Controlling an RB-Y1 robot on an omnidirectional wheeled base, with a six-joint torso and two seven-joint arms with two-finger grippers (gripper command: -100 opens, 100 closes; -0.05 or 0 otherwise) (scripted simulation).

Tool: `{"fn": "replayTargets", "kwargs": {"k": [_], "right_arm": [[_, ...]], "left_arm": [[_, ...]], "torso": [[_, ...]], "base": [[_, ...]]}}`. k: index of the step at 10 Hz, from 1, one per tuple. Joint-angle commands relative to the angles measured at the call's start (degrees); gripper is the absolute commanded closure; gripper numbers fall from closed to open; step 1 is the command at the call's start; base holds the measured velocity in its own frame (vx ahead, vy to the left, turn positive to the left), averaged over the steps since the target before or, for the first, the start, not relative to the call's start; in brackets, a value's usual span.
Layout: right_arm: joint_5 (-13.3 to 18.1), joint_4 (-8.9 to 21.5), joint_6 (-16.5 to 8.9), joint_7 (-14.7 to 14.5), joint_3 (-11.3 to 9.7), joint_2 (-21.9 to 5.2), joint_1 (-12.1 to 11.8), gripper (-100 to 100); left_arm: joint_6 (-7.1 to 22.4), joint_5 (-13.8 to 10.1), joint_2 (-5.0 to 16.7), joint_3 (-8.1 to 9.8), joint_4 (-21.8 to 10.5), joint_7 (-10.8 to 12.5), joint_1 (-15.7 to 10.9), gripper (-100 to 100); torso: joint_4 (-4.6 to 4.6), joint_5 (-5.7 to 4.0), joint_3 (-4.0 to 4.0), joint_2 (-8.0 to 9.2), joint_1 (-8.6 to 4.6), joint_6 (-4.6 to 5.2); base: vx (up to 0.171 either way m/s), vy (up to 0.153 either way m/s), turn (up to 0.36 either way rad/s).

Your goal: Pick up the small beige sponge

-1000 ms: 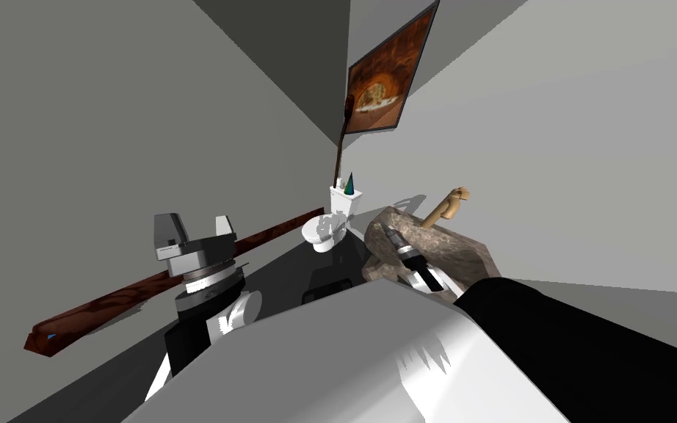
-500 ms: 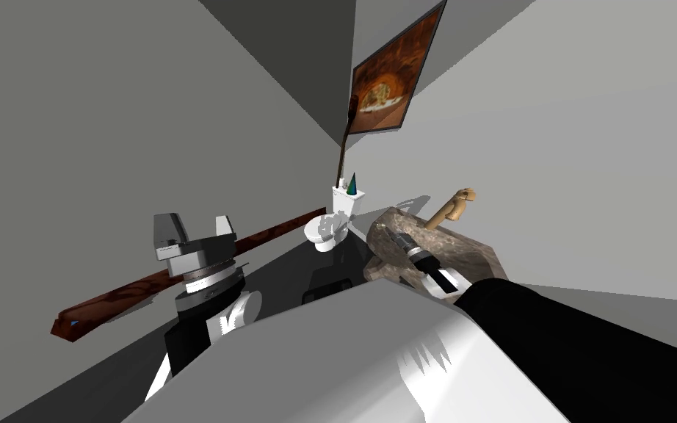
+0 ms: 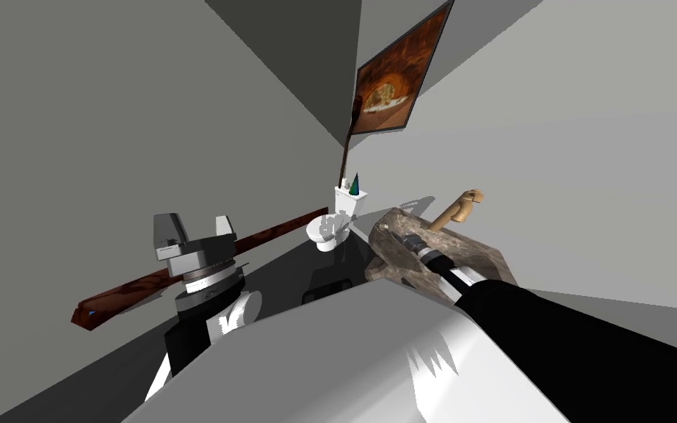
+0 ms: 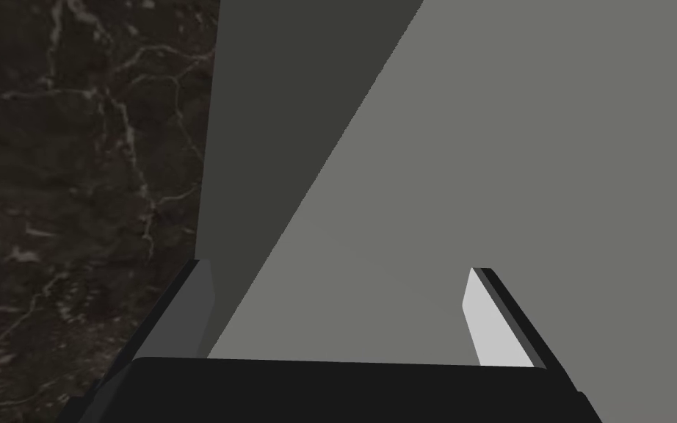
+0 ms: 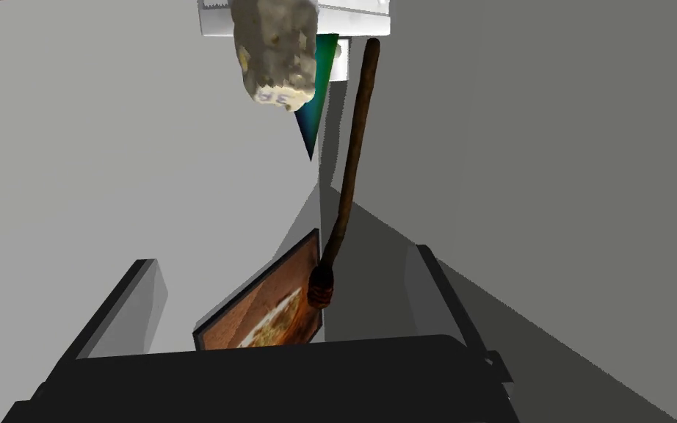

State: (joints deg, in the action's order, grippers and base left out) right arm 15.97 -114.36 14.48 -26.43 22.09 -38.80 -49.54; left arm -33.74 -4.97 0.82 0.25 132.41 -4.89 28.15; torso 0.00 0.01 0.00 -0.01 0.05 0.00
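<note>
Base has shifted slightly. Right pincer (image 5: 283,257), released, points toward the sponge (image 5: 274,51) on the stone sink (image 3: 346,200), still well apart. Continue reach. Left pincer (image 4: 338,268) released.

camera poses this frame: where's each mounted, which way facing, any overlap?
Head view: on the head, facing forward at toilet and stone sink; both forearms show.
Left wrist view: on the left hand, facing grey wall and dark marbled surface; left gripper open.
Right wrist view: on the right hand, rolled upside down, facing beige sponge on stone sink; right gripper open.
Shared: head and right wrist views both show picture frame, green cone, brown stick.
</note>
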Motion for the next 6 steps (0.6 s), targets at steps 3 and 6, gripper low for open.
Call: {"fn": "replayTargets", "kwargs": {"k": [3,6], "right_arm": [[3.2,2.61,-0.28,-2.49,2.73,-5.8,-3.3,-100],[6.38,4.76,-0.54,-4.4,5.02,-10.47,-6.44,-100]], "left_arm": [[0.0,0.0,0.0,0.0,0.0,0.0,0.0,0],[0.0,0.0,0.0,0.0,0.0,0.0,0.0,0]], "torso": [[0.0,0.0,-0.01,-0.01,-0.01,0.0],[-0.01,0.0,-0.02,-0.04,0.01,0.0]], "base": [[0.005,0.017,0.044],[0.013,0.022,0.056]]}}
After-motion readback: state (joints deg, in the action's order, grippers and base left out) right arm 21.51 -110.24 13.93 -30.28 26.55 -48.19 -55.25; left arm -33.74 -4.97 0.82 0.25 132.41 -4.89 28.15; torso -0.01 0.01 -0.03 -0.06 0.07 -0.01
